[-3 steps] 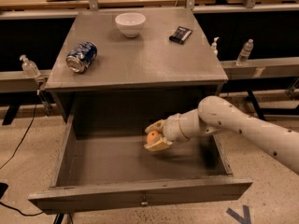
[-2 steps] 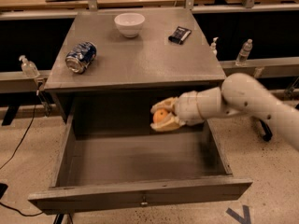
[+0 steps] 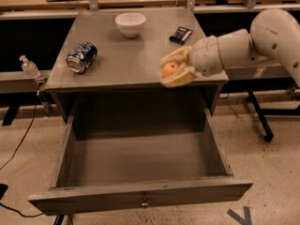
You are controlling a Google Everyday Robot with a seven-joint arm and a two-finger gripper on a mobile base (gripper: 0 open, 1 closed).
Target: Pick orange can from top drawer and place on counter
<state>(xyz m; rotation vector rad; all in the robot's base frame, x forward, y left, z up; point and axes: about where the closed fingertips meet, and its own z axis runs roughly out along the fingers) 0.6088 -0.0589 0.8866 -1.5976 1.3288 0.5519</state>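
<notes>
I've brought the gripper (image 3: 166,73) up out of the top drawer (image 3: 140,198), where it sat a second ago. It now hangs at the front right edge of the counter (image 3: 126,60), fingers clamped on the orange can (image 3: 169,69). By my reckoning the pick is done: I only need to carry it inward over the counter and let go.

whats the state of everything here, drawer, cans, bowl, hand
top drawer, pulled open, nothing inside
orange can, gripped in the hand, over the front edge of the counter
hand, shut on the orange can
soda can, lying on its side on the counter
white bowl, upright on the counter
</notes>
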